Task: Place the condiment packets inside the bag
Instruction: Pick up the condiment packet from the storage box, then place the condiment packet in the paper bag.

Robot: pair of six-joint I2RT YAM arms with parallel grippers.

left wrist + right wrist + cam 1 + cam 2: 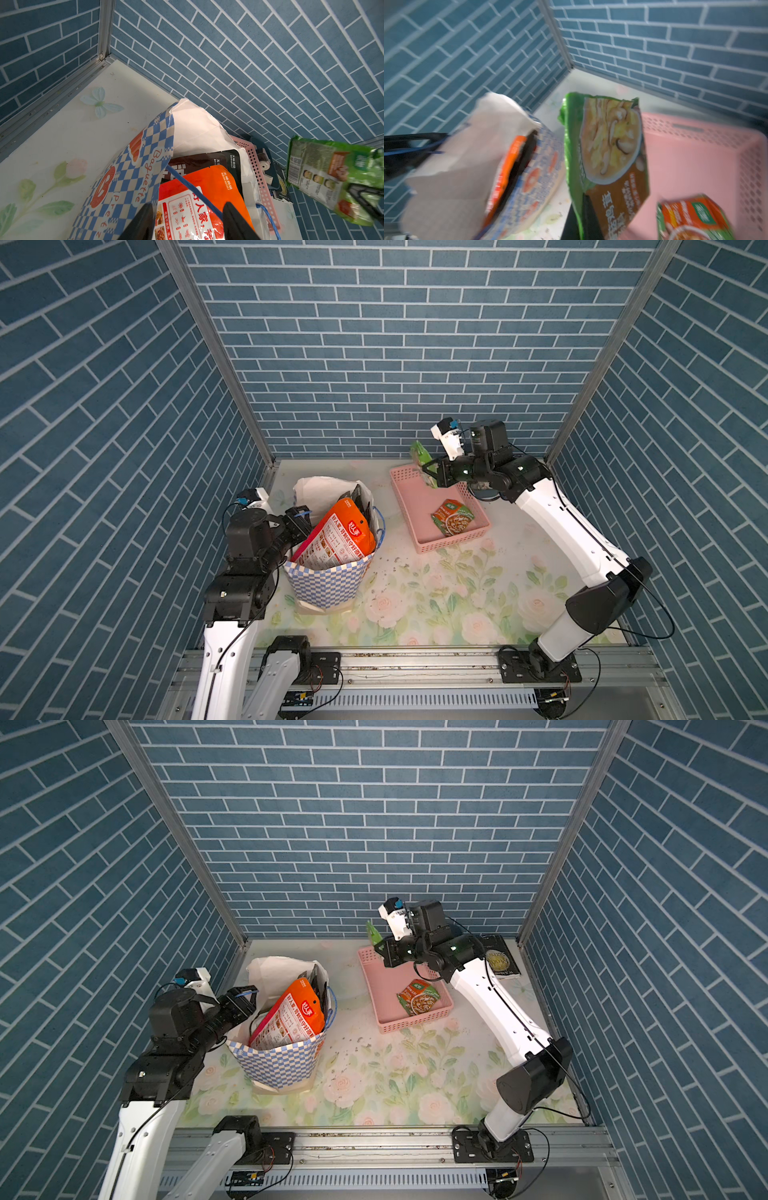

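The checkered paper bag (328,580) (278,1065) stands open at the table's left. An orange-red condiment packet (345,535) (207,187) and a black one (199,162) stick up out of it. My left gripper (301,522) (188,220) is at the bag's left rim, jaws apart, with the blue cord handle (193,191) running across between them. My right gripper (428,470) (579,201) is shut on the lower edge of a green packet (419,454) (608,145), which it holds upright above the far corner of the pink basket (469,537). Another green and orange packet (452,517) (691,218) lies in the basket.
A black book (503,963) lies at the back right, behind the right arm. Blue brick-pattern walls close in the table at the back and both sides. Floral tabletop (436,597) shows between the bag and the basket and toward the front rail.
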